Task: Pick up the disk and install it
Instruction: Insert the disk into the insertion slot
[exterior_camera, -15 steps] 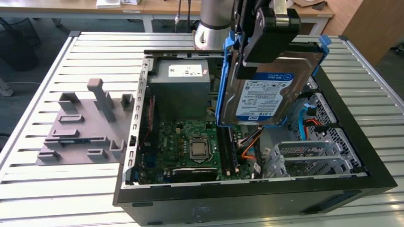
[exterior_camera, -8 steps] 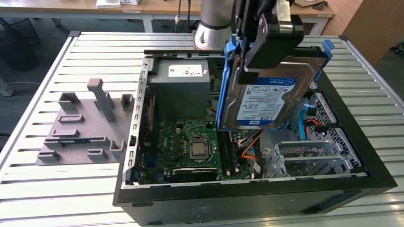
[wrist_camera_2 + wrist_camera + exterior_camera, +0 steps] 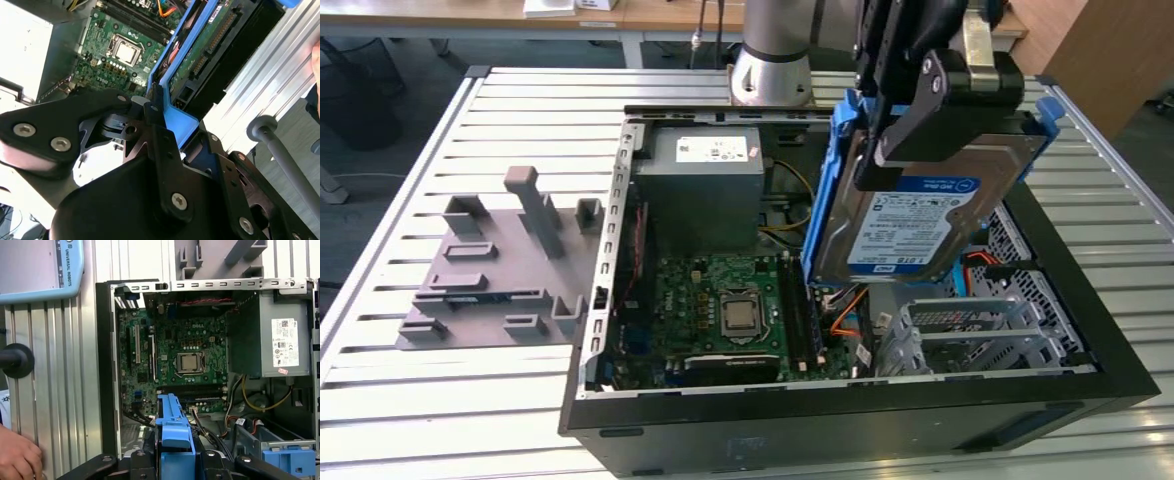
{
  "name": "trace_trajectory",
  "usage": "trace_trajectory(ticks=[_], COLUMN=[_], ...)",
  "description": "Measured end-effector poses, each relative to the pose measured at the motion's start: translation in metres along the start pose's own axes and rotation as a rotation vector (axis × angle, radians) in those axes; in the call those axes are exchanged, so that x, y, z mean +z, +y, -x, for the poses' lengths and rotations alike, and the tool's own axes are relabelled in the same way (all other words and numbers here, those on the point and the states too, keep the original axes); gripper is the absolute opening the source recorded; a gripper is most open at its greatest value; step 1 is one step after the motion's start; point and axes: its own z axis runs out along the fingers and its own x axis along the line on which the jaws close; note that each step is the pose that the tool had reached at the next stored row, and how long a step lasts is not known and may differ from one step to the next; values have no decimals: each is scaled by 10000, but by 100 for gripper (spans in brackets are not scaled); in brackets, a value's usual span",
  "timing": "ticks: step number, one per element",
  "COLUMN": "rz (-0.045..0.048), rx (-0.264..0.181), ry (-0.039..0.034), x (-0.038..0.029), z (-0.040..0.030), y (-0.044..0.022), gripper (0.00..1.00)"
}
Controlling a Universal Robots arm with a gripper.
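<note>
the exterior view looks down from farther off on the whole open computer case, while both wrist views peer closely into it, all sharing the green circuit board.

You work at a silver ribbed aluminium table top. Its long slats run across the exterior view and catch bright, even light, with a soft glare along the ridges. Beyond the table's far edge you have a light wooden desk with pale legs, and a small white box rests on it. Under that desk the dark grey floor lies in shade. At the exterior view's left a black mesh container stands on the floor, and at its right a brown wooden cabinet panel rises near the table's corner
</note>
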Motion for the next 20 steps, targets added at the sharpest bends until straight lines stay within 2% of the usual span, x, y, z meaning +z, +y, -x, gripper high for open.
trace_trajectory(ticks=[7, 20], rz=[-1, 0], rx=[0, 0], ry=[-3, -1], x=[47, 54], z=[-82, -83], y=[-36, -48], gripper=[36, 36])
